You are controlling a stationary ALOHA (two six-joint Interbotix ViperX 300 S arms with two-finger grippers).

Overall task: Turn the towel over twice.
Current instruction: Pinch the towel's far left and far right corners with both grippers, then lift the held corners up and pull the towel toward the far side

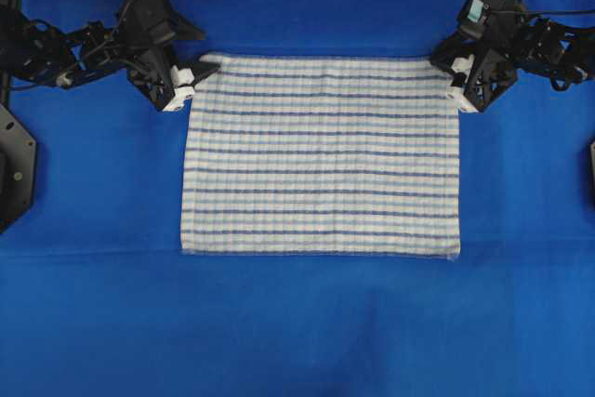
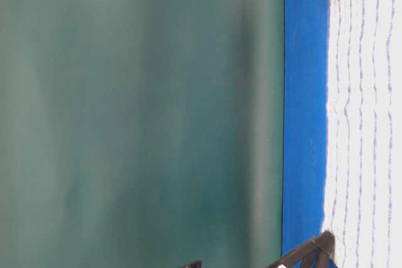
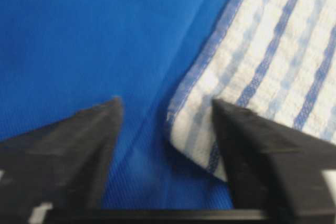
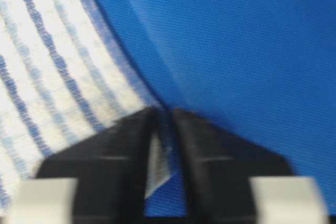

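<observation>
The striped towel (image 1: 321,155) lies flat on the blue cloth (image 1: 297,323), no flip visibly under way. At its far corners, the left gripper (image 3: 165,116) stands spread astride one corner, while the right gripper (image 4: 165,114) pinches the other; both turns apparently remain.

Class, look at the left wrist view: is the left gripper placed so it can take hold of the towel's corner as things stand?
Probably yes. The left gripper stands open with the towel corner between its fingers, one finger over the cloth, the other on the blue table cover. Nothing blocks it.
</observation>
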